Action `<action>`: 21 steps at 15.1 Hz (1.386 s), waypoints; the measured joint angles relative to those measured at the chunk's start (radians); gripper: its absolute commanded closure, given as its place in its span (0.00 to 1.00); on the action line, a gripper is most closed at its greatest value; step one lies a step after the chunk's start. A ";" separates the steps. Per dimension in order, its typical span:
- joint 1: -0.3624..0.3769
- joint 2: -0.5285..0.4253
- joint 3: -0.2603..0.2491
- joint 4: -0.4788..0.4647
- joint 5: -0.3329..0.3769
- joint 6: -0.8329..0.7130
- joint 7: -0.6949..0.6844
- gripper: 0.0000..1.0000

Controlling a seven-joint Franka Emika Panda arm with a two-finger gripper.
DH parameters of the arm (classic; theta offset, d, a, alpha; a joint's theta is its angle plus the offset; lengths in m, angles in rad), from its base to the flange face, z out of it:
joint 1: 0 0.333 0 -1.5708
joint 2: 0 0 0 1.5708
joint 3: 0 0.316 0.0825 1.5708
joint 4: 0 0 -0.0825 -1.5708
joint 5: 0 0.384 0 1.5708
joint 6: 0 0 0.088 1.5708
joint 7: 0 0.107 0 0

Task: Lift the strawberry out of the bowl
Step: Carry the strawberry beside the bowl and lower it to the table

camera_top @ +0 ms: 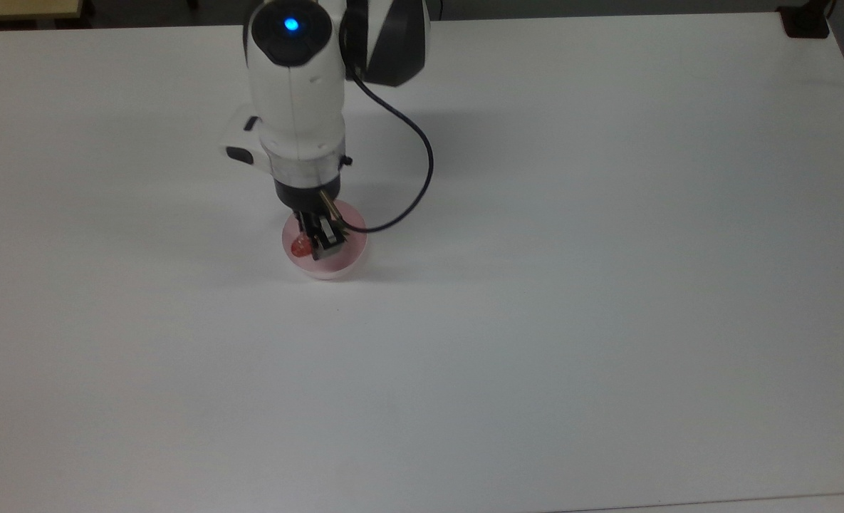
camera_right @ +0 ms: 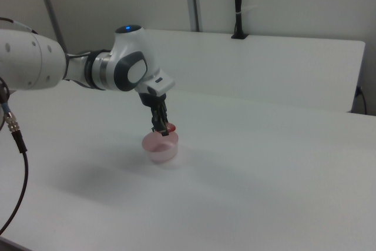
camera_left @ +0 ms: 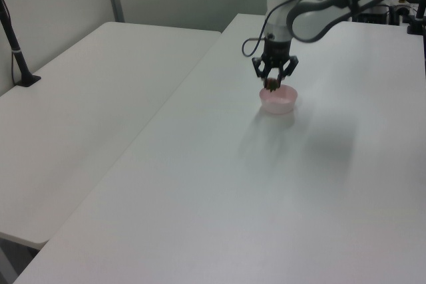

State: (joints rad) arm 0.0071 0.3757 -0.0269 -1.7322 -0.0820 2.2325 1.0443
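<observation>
Even, bright overhead light falls on the white counter [camera_top: 607, 285], which looks slightly washed out in the top view, dimming toward 6 o'clock. Soft, diffuse shadows of the arm [camera_top: 297, 92] spread at 9 o'clock and 3 o'clock of it there. In the left view a faint grey shadow lies at 5 o'clock of the bowl [camera_left: 278, 101]. A blue indicator light [camera_top: 290, 24] glows on the arm. The left and right views are soft and grainy.

The strawberry [camera_top: 298, 248] looks glossy red, the pale pink bowl [camera_top: 343, 262] smooth and plastic-like with plain walls, the surface [camera_top: 571, 285] a matt, even white, the arm's shell [camera_top: 295, 92] glossy white plastic, its cable [camera_top: 422, 178] smooth black, and the tool [camera_top: 315, 246] dull black.
</observation>
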 measured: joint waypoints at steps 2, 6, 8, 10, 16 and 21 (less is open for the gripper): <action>-0.027 -0.038 -0.001 0.001 0.000 -0.045 -0.128 0.62; -0.105 -0.064 -0.004 0.014 0.000 -0.091 -0.524 0.60; -0.148 -0.053 -0.008 0.025 0.000 -0.091 -0.719 0.59; -0.173 -0.018 -0.010 0.059 0.000 -0.091 -0.850 0.56; -0.200 0.135 -0.011 0.128 -0.002 0.003 -1.065 0.49; -0.203 0.171 -0.011 0.140 -0.002 0.036 -1.110 0.00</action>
State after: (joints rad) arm -0.1961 0.5464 -0.0375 -1.5925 -0.0841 2.2685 -0.0661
